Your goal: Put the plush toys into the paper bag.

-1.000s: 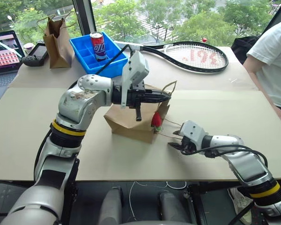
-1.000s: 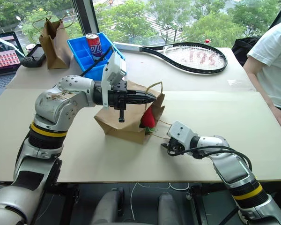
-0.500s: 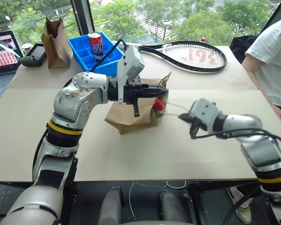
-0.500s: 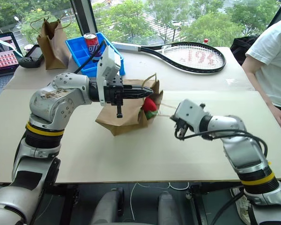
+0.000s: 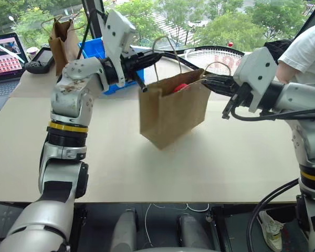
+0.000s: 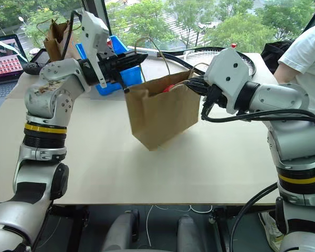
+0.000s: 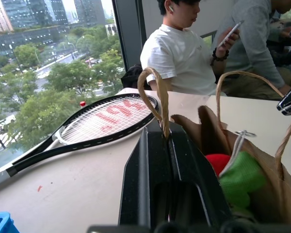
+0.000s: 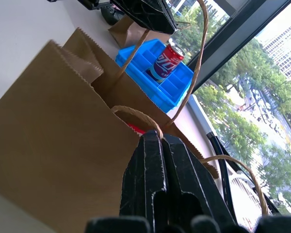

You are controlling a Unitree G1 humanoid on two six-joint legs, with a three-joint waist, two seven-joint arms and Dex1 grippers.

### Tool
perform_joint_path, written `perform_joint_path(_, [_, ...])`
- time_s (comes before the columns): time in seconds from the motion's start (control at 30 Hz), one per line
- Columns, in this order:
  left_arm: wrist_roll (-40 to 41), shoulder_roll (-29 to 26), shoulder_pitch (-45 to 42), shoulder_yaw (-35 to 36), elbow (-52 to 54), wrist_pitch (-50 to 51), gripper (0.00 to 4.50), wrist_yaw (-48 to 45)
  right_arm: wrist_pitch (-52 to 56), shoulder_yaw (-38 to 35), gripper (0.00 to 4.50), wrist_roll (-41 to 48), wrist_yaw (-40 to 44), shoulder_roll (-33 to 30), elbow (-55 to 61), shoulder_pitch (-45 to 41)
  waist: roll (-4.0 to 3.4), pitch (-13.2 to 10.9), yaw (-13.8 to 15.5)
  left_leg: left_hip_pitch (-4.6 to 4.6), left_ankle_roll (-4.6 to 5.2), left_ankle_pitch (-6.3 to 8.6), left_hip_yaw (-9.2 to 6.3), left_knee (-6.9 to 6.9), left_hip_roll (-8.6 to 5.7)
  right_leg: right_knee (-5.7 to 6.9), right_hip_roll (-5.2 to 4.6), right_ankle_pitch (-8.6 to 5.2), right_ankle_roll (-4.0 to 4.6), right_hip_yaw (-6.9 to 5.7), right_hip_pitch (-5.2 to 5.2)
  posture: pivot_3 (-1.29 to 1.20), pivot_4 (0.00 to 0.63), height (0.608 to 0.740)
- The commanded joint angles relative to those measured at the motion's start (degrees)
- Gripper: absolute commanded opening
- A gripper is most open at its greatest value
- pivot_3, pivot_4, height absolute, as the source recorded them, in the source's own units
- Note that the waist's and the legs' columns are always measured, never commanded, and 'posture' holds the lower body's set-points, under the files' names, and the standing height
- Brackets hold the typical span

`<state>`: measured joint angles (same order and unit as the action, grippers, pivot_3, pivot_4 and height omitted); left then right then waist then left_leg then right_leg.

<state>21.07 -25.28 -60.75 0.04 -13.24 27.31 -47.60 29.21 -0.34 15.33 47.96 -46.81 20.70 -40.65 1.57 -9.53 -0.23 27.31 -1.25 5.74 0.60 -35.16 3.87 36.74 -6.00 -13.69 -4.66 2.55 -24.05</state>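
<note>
Paper bag (image 5: 172, 110): upright, mouth open, hanging between both arms, its lower corner at the table (image 5: 147, 168).
Left gripper (image 5: 156, 54): fingers clamped on one twine handle (image 7: 155, 94).
Right gripper (image 5: 206, 81): fingers clamped on the other handle (image 8: 136, 116).
Plush toys: red one (image 7: 219, 162) and green one (image 7: 240, 177), both inside the bag.
Behind the bag: blue tray (image 8: 160, 82) holding a can (image 8: 164, 60); tennis racket (image 7: 97, 124).

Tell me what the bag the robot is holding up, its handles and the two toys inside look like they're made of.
The paper bag looks like matte brown kraft paper, with creased sides and a sawtooth-cut rim. Its handles appear to be twisted paper or twine cord, tan and ropey. The green toy looks like fuzzy plush fabric; the red toy beside it is probably the same, though little of it shows.
</note>
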Motion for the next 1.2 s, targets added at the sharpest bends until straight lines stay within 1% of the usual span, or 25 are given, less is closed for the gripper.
perform_joint_path(0.03, [0.48,-0.36,-0.19,0.48,3.06,0.09,0.00,-0.34,1.62,-2.75,0.05,1.40,0.70,-2.16,2.64,-0.62,0.00,0.00,0.08,0.00,0.00,0.00,0.00,0.00,0.00,0.00,0.00,0.00,0.00,0.00,0.00,0.00,0.150,0.740])
perform_joint_path(0.2, [1.69,-1.71,3.27,-0.57,7.55,4.61,0.00,-2.21,4.58,-3.14,0.05,3.25,1.96,-4.13,4.46,2.21,0.00,0.00,0.08,-0.01,0.00,0.00,0.00,0.01,0.01,0.01,0.00,0.00,0.00,0.00,0.00,0.00,0.150,0.740])
perform_joint_path(0.37, [1.73,-3.10,5.50,-1.08,10.10,6.68,0.00,-3.32,8.50,-3.25,0.05,5.97,2.43,-5.03,7.33,5.90,0.00,0.00,0.07,-0.01,-0.01,-0.01,0.00,0.01,0.01,0.03,0.00,0.01,0.02,0.00,-0.01,0.00,0.150,0.740])
perform_joint_path(0.57, [2.41,-4.21,6.37,-1.00,11.28,9.20,0.00,-4.38,13.82,-4.21,0.05,10.24,2.47,-5.94,9.91,6.77,0.00,0.00,0.07,-0.02,-0.02,-0.01,-0.01,-0.01,0.01,0.03,0.00,0.01,0.03,0.01,0.00,0.00,0.150,0.740])
perform_joint_path(0.67, [4.57,-5.43,6.71,-0.16,11.20,13.38,0.00,-5.81,18.53,-7.02,0.05,14.72,0.70,-4.54,9.94,5.88,0.00,0.00,0.07,-0.02,-0.02,-0.01,-0.01,-0.01,0.02,0.03,0.00,0.01,0.03,0.01,-0.01,0.00,0.150,0.740])
perform_joint_path(0.77, [7.63,-7.21,6.68,1.91,12.16,16.93,0.77,-7.16,21.32,-9.94,0.88,18.75,-0.48,-3.59,10.01,4.48,0.00,0.00,0.05,-0.01,-0.02,-0.01,-0.02,0.00,0.02,0.03,0.00,0.01,0.03,0.01,-0.01,0.00,0.150,0.740])
perform_joint_path(0.87, [9.25,-9.84,6.51,4.37,11.62,17.51,1.91,-8.26,23.76,-13.87,1.91,23.46,-0.83,-3.69,8.84,2.51,0.00,0.00,-0.11,-0.02,-0.02,-0.01,-0.03,0.00,0.03,0.05,0.00,0.01,0.04,0.01,-0.03,0.00,0.150,0.740])
perform_joint_path(0.9, [9.75,-10.96,6.58,5.21,11.38,17.47,2.29,-8.86,24.56,-15.66,2.33,25.24,-0.85,-4.03,8.04,1.85,0.00,0.00,-0.20,-0.02,-0.01,-0.01,-0.03,0.02,0.03,0.04,0.00,0.01,0.04,0.01,-0.03,0.00,0.150,0.740])
perform_joint_path(0.93, [10.18,-12.33,6.99,5.92,11.38,17.30,2.64,-9.71,25.68,-17.79,2.59,27.32,-1.22,-4.16,7.25,1.05,0.00,0.00,-0.26,-0.02,-0.01,-0.01,-0.03,0.03,0.03,0.04,0.00,0.01,0.04,0.00,-0.04,0.00,0.150,0.740])
perform_joint_path(1.0, [11.64,-15.27,8.82,7.84,11.71,16.57,3.34,-12.81,25.84,-20.87,3.31,28.15,-0.76,-6.42,5.62,0.59,0.00,0.00,-0.34,-0.02,-0.01,-0.01,-0.03,0.04,0.04,0.03,0.00,0.01,0.04,0.00,-0.03,0.00,0.150,0.740])
perform_joint_path(1.07, [14.91,-17.38,12.45,10.96,12.55,15.48,4.08,-17.56,25.94,-23.31,3.99,27.84,1.15,-10.12,3.58,2.51,-0.01,0.00,-0.45,-0.02,-0.02,-0.01,-0.01,0.08,0.03,0.01,0.00,0.00,0.05,0.01,-0.04,0.00,0.150,0.740])
perform_joint_path(1.1, [16.81,-18.08,14.51,12.38,13.13,15.43,4.36,-19.75,25.96,-24.03,3.99,27.76,2.08,-11.78,2.85,3.88,-0.01,0.00,-0.46,-0.03,-0.01,-0.01,0.00,0.10,0.04,0.00,-0.01,-0.01,0.09,0.01,-0.03,0.00,0.150,0.740])
perform_joint_path(1.17, [19.68,-19.79,19.60,14.06,14.53,16.82,4.43,-23.15,25.31,-24.66,3.99,27.26,3.96,-14.60,2.10,7.16,-0.01,0.00,-0.40,-0.06,-0.01,0.00,0.02,0.19,0.06,-0.03,-0.02,-0.05,0.15,0.00,-0.03,0.00,0.150,0.740])
perform_joint_path(1.2, [18.49,-21.44,23.66,13.16,16.53,14.50,4.43,-25.79,25.66,-25.06,3.99,27.98,4.68,-15.27,2.04,8.75,-0.01,0.00,-0.41,-0.07,-0.01,0.00,0.03,0.22,0.07,-0.03,-0.02,-0.07,0.17,-0.01,-0.03,0.00,0.150,0.740])
